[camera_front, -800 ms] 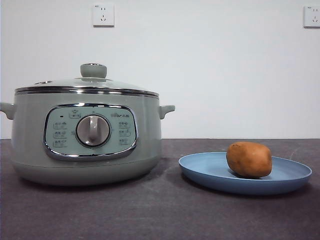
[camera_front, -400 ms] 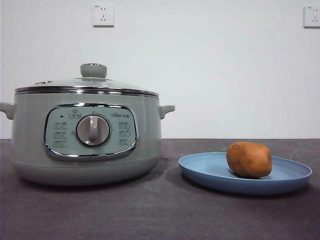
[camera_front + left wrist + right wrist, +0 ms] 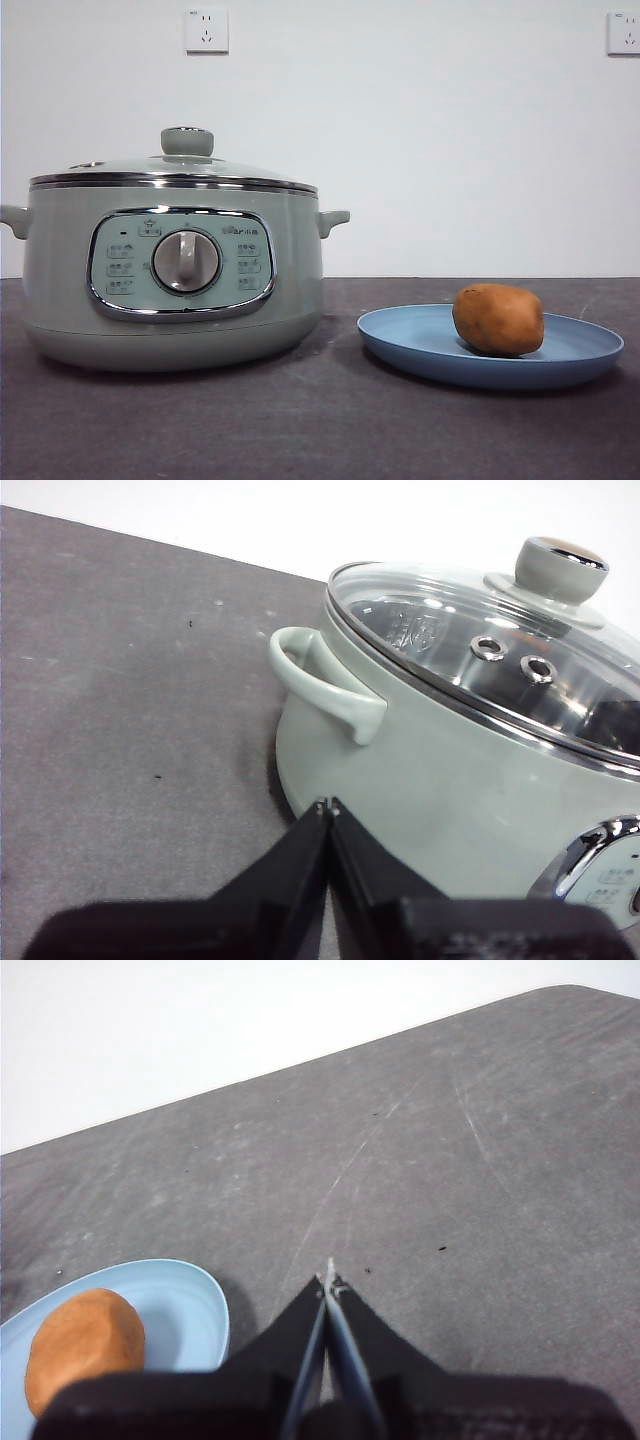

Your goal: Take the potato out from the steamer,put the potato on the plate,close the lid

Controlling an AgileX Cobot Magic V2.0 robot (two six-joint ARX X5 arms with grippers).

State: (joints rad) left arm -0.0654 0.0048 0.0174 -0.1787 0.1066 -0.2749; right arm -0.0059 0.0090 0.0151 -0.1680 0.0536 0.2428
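The sage-green steamer point(image 3: 170, 280) stands at the left with its glass lid point(image 3: 175, 168) seated on the rim. The orange-brown potato point(image 3: 498, 319) lies on the blue plate point(image 3: 400, 340) at the right. Neither arm shows in the front view. My left gripper point(image 3: 328, 806) is shut and empty, beside the steamer point(image 3: 450, 780) below its side handle; the lid point(image 3: 490, 650) shows closed there. My right gripper point(image 3: 329, 1282) is shut and empty over the bare table, beside the plate point(image 3: 190, 1310) with the potato point(image 3: 85, 1345).
The dark grey table point(image 3: 320, 430) runs to a white wall with two sockets point(image 3: 206, 30). The steamer's side handles point(image 3: 335, 220) stick out past its body.
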